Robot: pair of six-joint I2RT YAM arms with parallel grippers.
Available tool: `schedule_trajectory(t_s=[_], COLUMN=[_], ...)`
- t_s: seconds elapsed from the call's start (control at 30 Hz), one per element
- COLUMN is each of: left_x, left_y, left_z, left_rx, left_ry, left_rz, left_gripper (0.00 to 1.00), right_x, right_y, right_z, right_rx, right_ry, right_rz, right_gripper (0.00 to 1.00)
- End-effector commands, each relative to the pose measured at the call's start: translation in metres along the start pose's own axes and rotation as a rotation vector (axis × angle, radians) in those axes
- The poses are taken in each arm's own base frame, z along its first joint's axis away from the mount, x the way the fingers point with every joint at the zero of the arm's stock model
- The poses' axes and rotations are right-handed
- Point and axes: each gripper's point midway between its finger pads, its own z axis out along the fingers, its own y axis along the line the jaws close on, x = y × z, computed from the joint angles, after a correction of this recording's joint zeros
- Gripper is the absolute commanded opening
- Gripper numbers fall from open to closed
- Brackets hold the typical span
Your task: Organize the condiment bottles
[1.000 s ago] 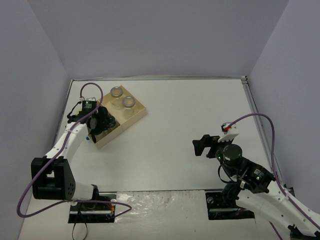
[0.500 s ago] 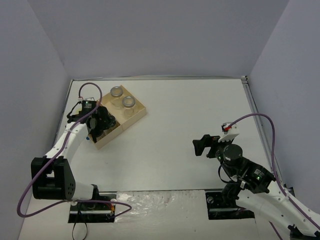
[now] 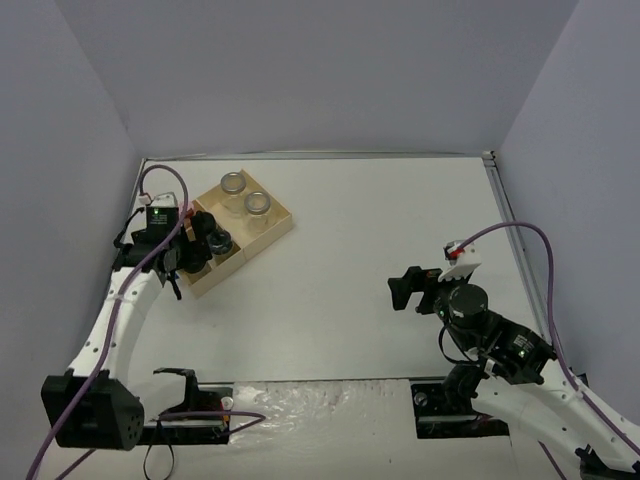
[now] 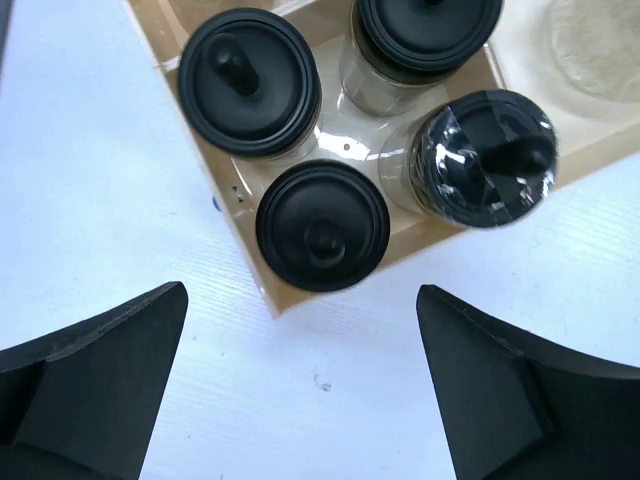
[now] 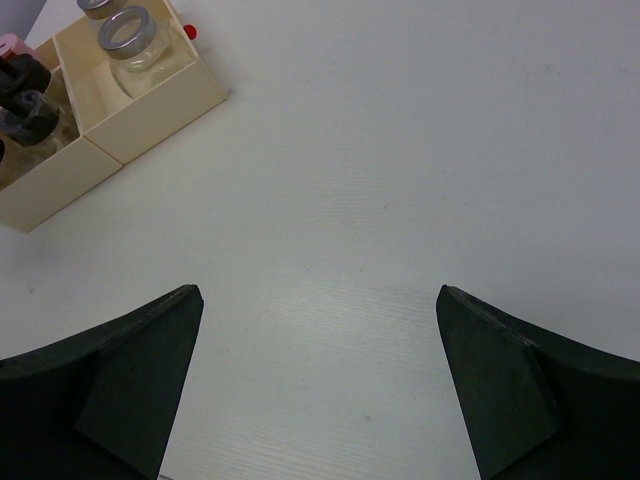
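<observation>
In the left wrist view, several black-capped condiment bottles [image 4: 322, 225] stand packed together in one compartment of the pale wooden tray [image 4: 225, 190]. My left gripper [image 4: 303, 298] hovers open just off the tray's corner, touching nothing. From above, the left gripper [image 3: 183, 262] sits at the tray's [image 3: 282, 222] near-left end. Two silver-rimmed jars [image 3: 257, 204] stand in the far compartments. A pink cap [image 5: 12, 45] shows at the tray's far edge in the right wrist view. My right gripper [image 5: 318, 292] is open over bare table, far from the tray, at mid right [image 3: 407, 289] from above.
White table with grey walls on three sides. A metal strip [image 3: 500, 200] runs along the table's right edge. A small red object [image 5: 190, 32] lies just behind the tray. Both arm bases and cables sit at the near edge.
My left gripper has opened, let go of a black-capped bottle in the tray and drawn back up. The right arm has barely moved.
</observation>
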Motion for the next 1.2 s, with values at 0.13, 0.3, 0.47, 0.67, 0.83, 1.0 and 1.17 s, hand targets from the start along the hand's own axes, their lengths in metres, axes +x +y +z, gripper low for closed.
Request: schedule_trajectory(t_s=[0.13, 0.3, 0.47, 0.67, 0.83, 1.0, 1.17], left_x=[-0.027, -0.015, -0.007, 0.005, 0.011, 0.012, 0.012], left_y=[0.006, 0.009, 0.015, 0.027, 0.044, 0.047, 0.045], left_z=[-0.132, -0.178, -0.199, -0.217, -0.238, -0.240, -0.237], left_rx=[0.190, 0.272, 0.282, 0.285, 0.293, 0.293, 0.292], left_ry=[-0.342, -0.460, -0.462, -0.517, -0.626, -0.633, -0.618], left_rz=[0.046, 0.041, 0.035, 0.027, -0.017, -0.023, -0.015], left_gripper=[0.97, 0.97, 0.97, 0.97, 0.97, 0.97, 0.97], right_x=[-0.080, -0.094, -0.100, -0.098, -0.097, -0.095, -0.093], right_y=[0.003, -0.010, -0.025, -0.038, -0.043, -0.042, -0.041], right_z=[-0.028, -0.043, -0.056, -0.066, -0.073, -0.070, -0.068], right_rx=[0.032, 0.074, 0.109, 0.120, 0.109, 0.110, 0.110], right_ry=[-0.145, -0.192, -0.251, -0.291, -0.328, -0.316, -0.307], right_rz=[-0.014, -0.026, -0.012, -0.008, 0.025, 0.014, 0.008], right_gripper=[1.00, 1.00, 1.00, 1.00, 1.00, 1.00, 1.00])
